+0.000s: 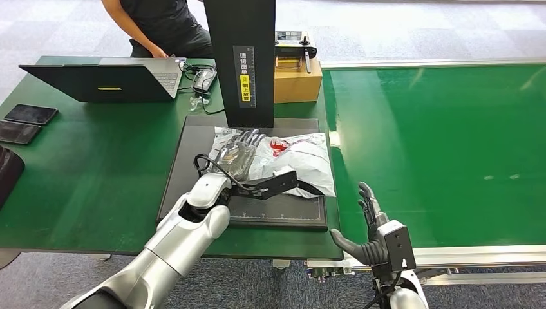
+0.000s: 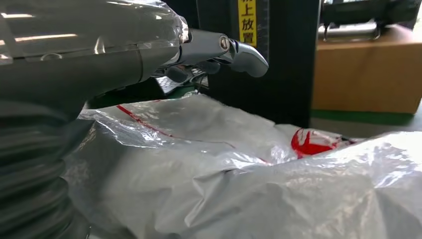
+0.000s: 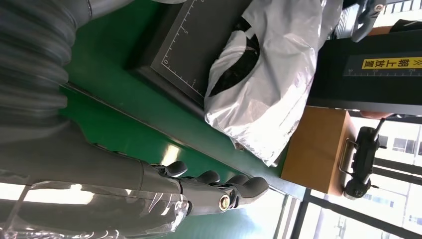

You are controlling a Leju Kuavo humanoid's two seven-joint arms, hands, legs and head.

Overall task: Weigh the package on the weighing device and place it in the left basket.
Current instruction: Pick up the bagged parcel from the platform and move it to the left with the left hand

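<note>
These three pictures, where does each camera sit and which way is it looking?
Head view: high on the robot, looking down at the weighing device; both arms show, left hand on the package.
Left wrist view: behind the left hand, close over the package.
Right wrist view: behind the right hand, facing the package.
All share the package.

A green table (image 1: 96, 167) carries the black weighing device (image 1: 193, 161). A laptop (image 1: 103, 80), two phones (image 1: 26, 122) and a cardboard box (image 1: 297, 80) lie there too.
</note>
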